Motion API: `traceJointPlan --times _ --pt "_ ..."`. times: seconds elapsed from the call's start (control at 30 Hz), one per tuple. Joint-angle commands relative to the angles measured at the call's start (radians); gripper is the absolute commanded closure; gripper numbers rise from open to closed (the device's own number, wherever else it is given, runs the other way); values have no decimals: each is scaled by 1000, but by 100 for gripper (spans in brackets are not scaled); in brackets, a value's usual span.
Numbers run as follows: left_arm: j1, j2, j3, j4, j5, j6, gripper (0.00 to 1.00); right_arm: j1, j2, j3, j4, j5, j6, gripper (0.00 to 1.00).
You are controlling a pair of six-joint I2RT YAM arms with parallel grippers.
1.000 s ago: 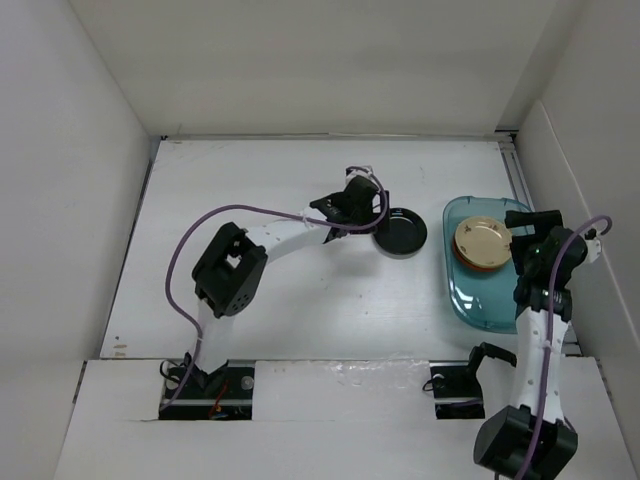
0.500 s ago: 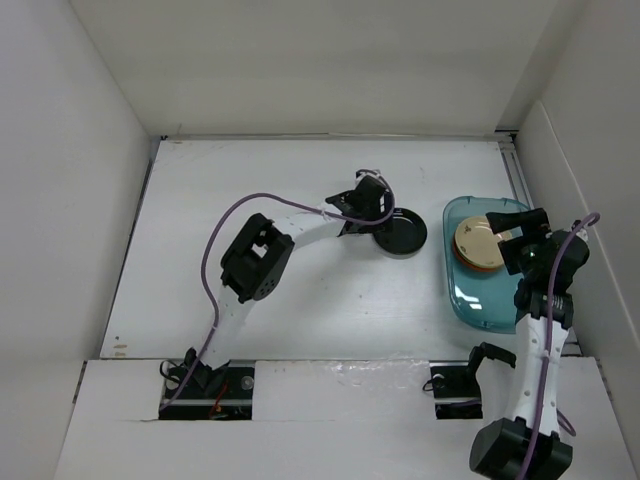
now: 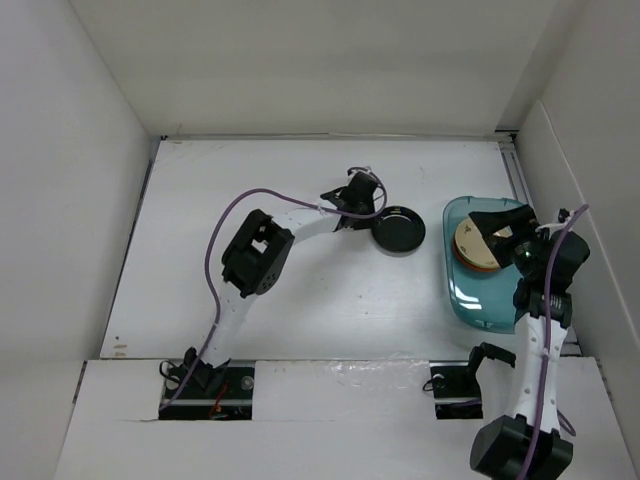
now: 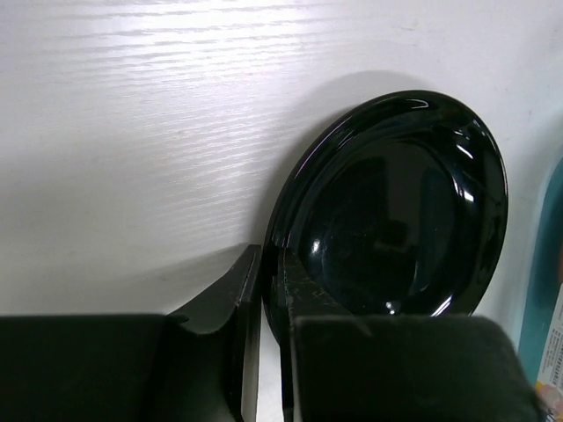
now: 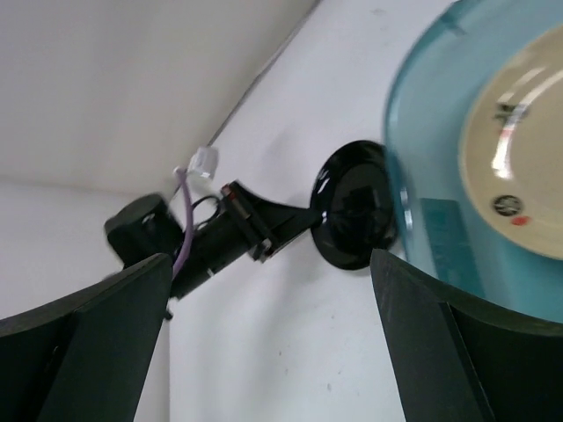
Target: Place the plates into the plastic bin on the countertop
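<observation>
A glossy black plate (image 3: 398, 232) lies on the white countertop (image 3: 300, 290), just left of the translucent teal plastic bin (image 3: 472, 300). My left gripper (image 3: 375, 221) is shut on the plate's left rim. In the left wrist view one of its fingers (image 4: 236, 294) sits outside the rim and the other inside the black plate (image 4: 396, 211). Inside the bin, a cream plate (image 3: 476, 243) with a dark mark (image 5: 507, 207) tops a small stack. My right gripper (image 3: 500, 237) hovers open over the bin, and its wide-apart fingers (image 5: 88, 352) hold nothing.
White walls (image 3: 90, 200) enclose the countertop on the left, back and right. The bin (image 5: 422, 237) stands close to the right wall. The left arm's purple cable (image 3: 215, 240) loops above the surface. Both arm bases (image 3: 205, 385) sit at the near edge.
My left gripper, open a second ago, has shut on the black plate's rim, and its elbow has swung right. The right gripper has drifted slightly above the bin and stays open.
</observation>
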State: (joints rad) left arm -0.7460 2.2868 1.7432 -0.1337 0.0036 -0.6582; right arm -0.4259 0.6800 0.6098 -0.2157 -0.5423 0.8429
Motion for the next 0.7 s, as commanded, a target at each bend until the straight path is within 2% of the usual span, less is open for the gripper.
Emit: traceJointPlan --times 0.0,0.07,0.23,0.43,0.67 --pt "48 -139 -68 -47 -56 28 100 16 0 -62 269 -258 -25 0" --pt "69 -212 -146 -24 -33 44 100 73 10 -73 320 -297 -25 0" --pt "79 -439 -264 23 74 109 100 219 62 -53 354 -243 -57 0" --pt "79 -588 -327 23 154 129 100 401 167 -53 433 -104 -93 0" --pt "79 -727 -415 59 282 140 100 521 277 -39 533 -10 -93 1"
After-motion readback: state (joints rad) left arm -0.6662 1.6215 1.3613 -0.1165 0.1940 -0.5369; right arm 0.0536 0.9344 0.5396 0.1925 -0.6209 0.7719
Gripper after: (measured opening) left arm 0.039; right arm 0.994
